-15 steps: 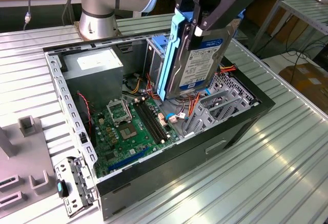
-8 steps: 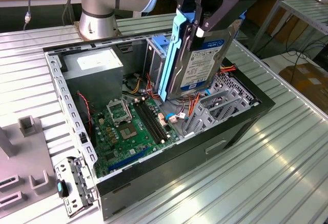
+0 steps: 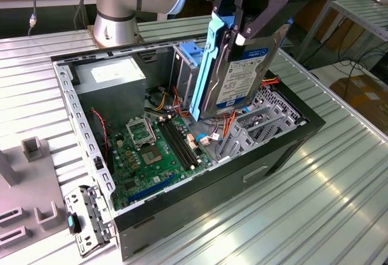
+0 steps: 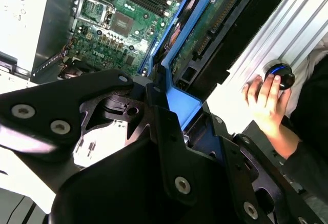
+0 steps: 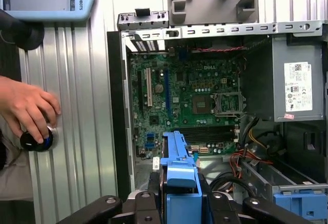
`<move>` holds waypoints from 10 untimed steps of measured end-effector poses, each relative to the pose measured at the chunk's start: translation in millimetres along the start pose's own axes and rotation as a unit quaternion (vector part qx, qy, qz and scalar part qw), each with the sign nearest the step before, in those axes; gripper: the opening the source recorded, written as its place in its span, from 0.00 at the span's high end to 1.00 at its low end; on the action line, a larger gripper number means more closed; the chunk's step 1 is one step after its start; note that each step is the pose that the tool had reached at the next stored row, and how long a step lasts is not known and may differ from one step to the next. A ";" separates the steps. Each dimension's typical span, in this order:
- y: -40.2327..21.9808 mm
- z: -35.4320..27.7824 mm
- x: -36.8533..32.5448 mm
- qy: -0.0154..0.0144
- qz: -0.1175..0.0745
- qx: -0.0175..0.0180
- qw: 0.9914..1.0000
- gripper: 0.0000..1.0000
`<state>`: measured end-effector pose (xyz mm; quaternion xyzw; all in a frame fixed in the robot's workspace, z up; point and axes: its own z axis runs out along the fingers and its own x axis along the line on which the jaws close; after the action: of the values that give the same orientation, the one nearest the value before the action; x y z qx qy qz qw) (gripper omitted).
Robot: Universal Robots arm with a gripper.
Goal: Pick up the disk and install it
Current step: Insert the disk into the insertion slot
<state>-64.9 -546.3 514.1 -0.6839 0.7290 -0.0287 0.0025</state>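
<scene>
My gripper (image 3: 239, 27) is shut on the top end of the disk (image 3: 245, 74), a grey hard drive with a white-and-blue label and bright blue rails (image 3: 203, 65). The drive hangs steeply tilted above the open computer case (image 3: 285, 150), over its right half in the exterior view and beside the metal drive cage (image 3: 182, 71). Its green circuit-board underside (image 4: 205, 29) shows in the second wrist view. In the first wrist view, the blue carrier end (image 5: 179, 178) sits between the black fingers (image 5: 148, 203).
Inside the case lie the motherboard (image 3: 154, 150), a grey power supply box (image 3: 112, 77), red and orange cables (image 3: 227, 122), and a blue latch piece (image 3: 189, 51) atop the cage. A person's hand (image 5: 25, 108) rests on a round black knob (image 5: 37, 141) on the ribbed table beside the case.
</scene>
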 end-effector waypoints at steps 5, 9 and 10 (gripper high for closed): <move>-8.6 0.5 0.5 0.000 0.000 0.000 1.000 0.63; -16.3 1.4 1.2 0.000 0.000 0.000 1.000 0.63; -17.8 1.6 1.4 0.000 0.000 0.000 1.000 0.63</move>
<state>-47.1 -548.9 513.3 -0.6838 0.7291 -0.0286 0.0026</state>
